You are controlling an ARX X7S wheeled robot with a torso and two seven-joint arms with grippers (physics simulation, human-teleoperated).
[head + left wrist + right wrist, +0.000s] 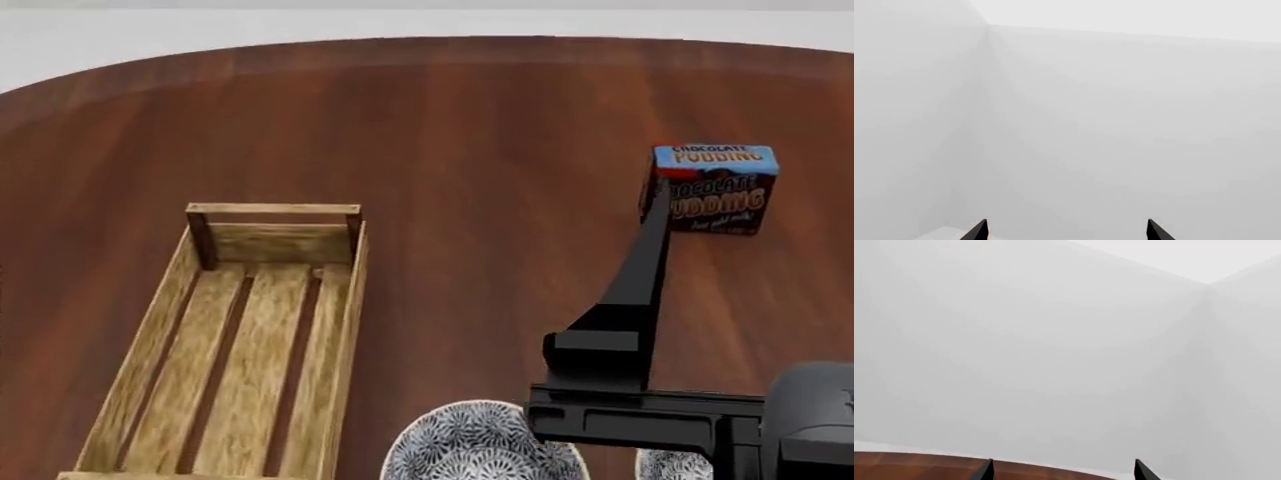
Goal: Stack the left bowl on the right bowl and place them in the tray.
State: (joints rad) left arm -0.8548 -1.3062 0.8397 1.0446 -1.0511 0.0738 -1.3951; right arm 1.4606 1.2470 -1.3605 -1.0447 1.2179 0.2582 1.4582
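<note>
The left bowl (461,445), white with a dark speckled pattern, sits at the head view's bottom edge, right of the tray (147,350). The tray is an empty light-wood slatted crate. Only a sliver of the right bowl (671,467) shows behind my right arm. My right gripper (653,205) points forward high above the table, close to the head camera. In the right wrist view that gripper (1064,472) is open, with only the table's far edge and wall between its fingertips. My left gripper (1066,231) is open, faces a bare wall, and is outside the head view.
A dark chocolate pudding box (714,190) stands at the right rear of the brown wooden table (467,150). The table's curved far edge runs along the top of the head view. The black right arm housing (667,415) covers the near right corner.
</note>
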